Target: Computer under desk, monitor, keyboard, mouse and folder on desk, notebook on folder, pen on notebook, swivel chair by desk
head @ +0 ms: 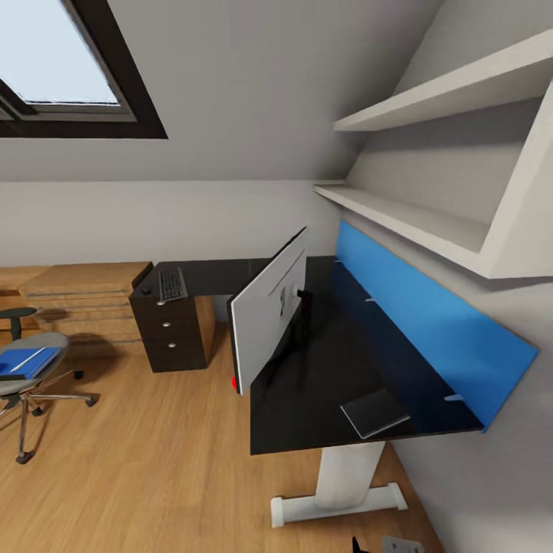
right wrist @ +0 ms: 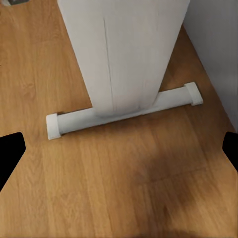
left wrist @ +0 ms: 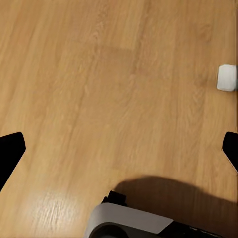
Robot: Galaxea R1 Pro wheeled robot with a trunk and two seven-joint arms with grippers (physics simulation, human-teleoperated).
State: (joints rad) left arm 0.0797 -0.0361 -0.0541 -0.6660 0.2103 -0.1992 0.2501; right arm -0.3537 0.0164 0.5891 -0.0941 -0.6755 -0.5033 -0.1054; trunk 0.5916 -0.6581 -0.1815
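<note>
At lower left the bright-blue flat folder [head: 29, 361] lies on the grey swivel chair [head: 31, 376]; centre, the black-topped desk [head: 322, 399] carries the dark keyboard [head: 172, 283] and the grey-backed monitor [head: 270, 315]. Both grippers spread, empty. Best approach the desk squarely before reaching.

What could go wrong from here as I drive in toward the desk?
The monitor stands at the desk front edge, so a bump might tip it off. The folder with a white stick on top lies on the swivel chair; nudging the chair might roll it away.
</note>
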